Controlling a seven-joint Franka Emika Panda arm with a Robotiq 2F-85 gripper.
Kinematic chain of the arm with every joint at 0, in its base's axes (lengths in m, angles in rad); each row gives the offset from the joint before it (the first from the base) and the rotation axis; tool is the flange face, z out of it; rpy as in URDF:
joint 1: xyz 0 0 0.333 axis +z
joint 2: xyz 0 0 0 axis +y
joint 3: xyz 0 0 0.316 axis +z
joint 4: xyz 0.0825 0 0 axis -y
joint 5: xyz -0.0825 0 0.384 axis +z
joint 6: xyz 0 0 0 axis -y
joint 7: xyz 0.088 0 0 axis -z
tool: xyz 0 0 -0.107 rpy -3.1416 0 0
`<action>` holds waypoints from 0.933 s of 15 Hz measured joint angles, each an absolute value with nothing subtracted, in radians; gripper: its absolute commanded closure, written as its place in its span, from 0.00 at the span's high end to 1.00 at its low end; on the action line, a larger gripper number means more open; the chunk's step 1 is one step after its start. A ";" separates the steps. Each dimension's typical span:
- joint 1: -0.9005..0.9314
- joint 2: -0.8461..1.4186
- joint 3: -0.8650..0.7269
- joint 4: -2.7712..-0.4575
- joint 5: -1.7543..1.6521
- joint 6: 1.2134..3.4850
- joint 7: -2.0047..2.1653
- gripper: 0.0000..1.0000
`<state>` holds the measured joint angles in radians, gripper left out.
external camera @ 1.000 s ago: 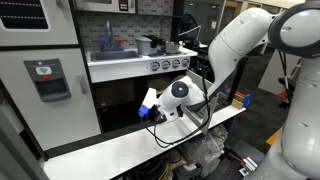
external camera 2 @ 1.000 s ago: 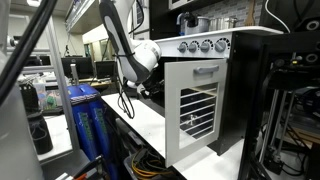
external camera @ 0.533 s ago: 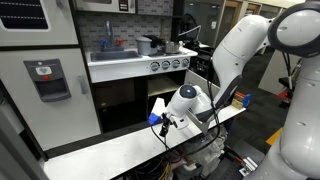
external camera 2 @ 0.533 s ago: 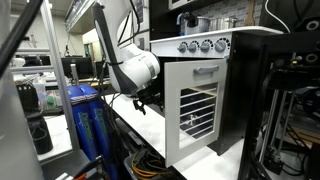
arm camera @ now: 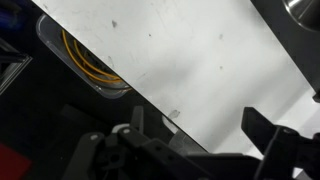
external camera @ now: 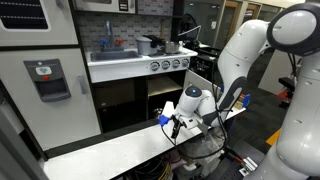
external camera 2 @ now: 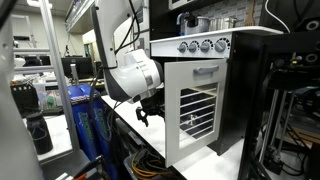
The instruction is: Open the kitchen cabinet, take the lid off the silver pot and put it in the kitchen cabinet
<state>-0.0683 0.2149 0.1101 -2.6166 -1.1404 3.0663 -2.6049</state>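
Note:
The kitchen cabinet's white slatted door (external camera 2: 196, 112) stands swung open, with the dark interior (external camera: 166, 92) showing under the knobs. The silver pot (external camera: 150, 44) sits on the counter beside the sink; it also shows in an exterior view (external camera 2: 199, 22). Its lid is too small to tell apart. My gripper (external camera: 176, 126) (external camera 2: 150, 113) hangs in front of the cabinet, over the front edge of the white table, apart from the door. In the wrist view its fingers (arm camera: 200, 132) are spread open and empty above the table surface.
The white table (external camera: 100, 155) runs along the front of the toy kitchen. The grey fridge door with dispenser (external camera: 50, 80) stands beside a doorless dark compartment (external camera: 120, 105). Blue bags (external camera 2: 85, 125) stand beyond the table. A clear bin with yellow cable (arm camera: 85, 60) lies below the table edge.
My gripper has moved closer to the cabinet door, out toward the table's front edge and a little lower. The door stays open.

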 measured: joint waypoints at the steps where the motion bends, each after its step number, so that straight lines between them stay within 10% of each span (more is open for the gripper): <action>1: -0.082 0.216 0.110 -2.617 -1.145 3.064 -2.603 1.00; 14: -0.210 0.320 0.133 -2.529 -1.316 3.065 -2.603 1.00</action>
<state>-0.2105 0.3197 0.1327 -2.5294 -1.3163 3.0652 -2.6026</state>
